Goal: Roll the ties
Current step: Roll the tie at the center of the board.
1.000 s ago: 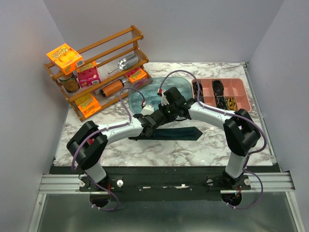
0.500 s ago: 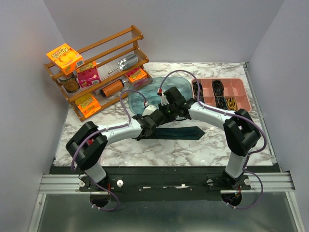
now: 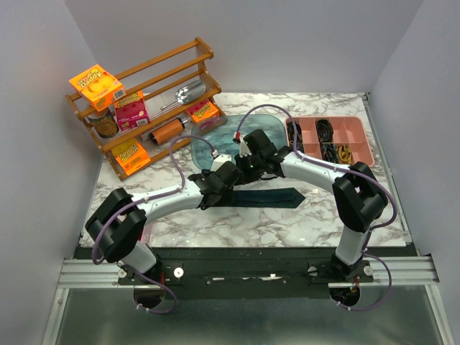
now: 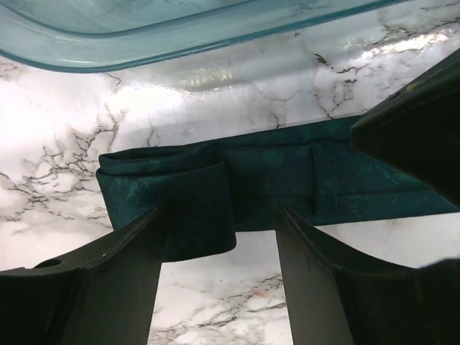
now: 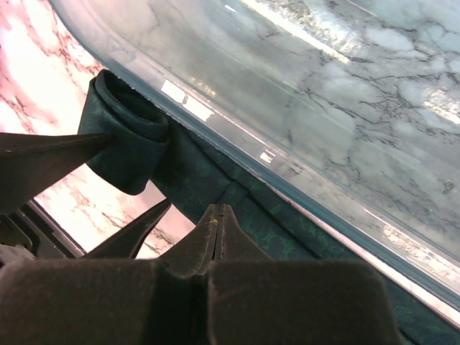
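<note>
Left gripper (image 4: 221, 215): jaws stand wide apart, closed on nothing. They straddle the rolled end of the tie (image 4: 287, 180). The roll sits hard by one finger (image 4: 108, 280), though I can't tell whether they touch. The other finger (image 4: 338, 287) stands clear over flat cloth.
Right gripper (image 5: 215, 212): jaws drawn together into one tip, held above the flat stretch just past the roll. From where I stand I can't tell whether any cloth is caught between them.
Tie's long axis: runs across the left gripper's opening from finger to finger, carries on under the right gripper, and lies flat on the marble table (image 3: 237, 223).
Tie's ends: the rolled end lies between the left fingers. The broad pointed end lies well out past the right gripper and points to the robot's right.
Roll: short and loose, with its core crosswise to the tie.
Blue tub (image 4: 144, 36): just beyond both gripper tips, with its near rim running alongside the tie's far edge.
</note>
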Available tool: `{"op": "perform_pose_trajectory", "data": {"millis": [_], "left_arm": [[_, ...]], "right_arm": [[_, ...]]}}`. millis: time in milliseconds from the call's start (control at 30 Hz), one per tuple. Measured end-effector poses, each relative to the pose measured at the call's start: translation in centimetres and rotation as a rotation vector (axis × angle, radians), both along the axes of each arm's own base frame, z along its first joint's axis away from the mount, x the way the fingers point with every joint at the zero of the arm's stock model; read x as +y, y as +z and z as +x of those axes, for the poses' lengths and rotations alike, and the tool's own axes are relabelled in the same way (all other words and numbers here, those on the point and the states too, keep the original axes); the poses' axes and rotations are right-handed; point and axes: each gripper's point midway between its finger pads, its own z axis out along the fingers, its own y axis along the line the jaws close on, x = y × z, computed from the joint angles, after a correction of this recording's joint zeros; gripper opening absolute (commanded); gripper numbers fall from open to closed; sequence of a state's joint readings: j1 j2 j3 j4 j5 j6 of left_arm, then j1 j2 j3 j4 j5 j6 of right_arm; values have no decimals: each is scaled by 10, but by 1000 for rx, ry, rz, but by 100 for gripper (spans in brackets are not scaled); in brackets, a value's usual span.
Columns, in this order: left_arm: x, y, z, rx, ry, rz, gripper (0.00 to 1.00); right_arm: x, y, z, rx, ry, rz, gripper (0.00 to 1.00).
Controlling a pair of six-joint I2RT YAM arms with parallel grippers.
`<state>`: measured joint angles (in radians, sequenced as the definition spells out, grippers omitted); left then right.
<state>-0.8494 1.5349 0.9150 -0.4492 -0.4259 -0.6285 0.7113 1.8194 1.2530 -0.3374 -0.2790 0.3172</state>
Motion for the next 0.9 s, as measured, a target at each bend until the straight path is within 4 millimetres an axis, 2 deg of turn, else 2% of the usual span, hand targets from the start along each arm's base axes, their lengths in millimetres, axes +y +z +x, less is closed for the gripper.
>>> {"op": "perform_pose_trajectory", "data": {"millis": [133,300,433,533,633,800,900], "left_arm": [[4,13,0,-17,10,-67,75],[17,41,9,-71,49,-198,80],[39,53,16,-100,108,-311,83],[56,50,17,-96,150,-386,85],[67,42,15,-72,185,-459,87],[81,27,8,-31,228,-592,89],[86,23,7,-17,247,-646,89]], "right_arm": [[2,1,-3,9,19,14,1],[7,6,-7,17,46,36,1],[22,19,-7,0,80,71,0],[43,28,-9,-16,126,98,1],[62,28,-15,-13,172,109,0],[78,8,-22,20,214,84,0],[77,-8,-26,50,220,53,0]]}}
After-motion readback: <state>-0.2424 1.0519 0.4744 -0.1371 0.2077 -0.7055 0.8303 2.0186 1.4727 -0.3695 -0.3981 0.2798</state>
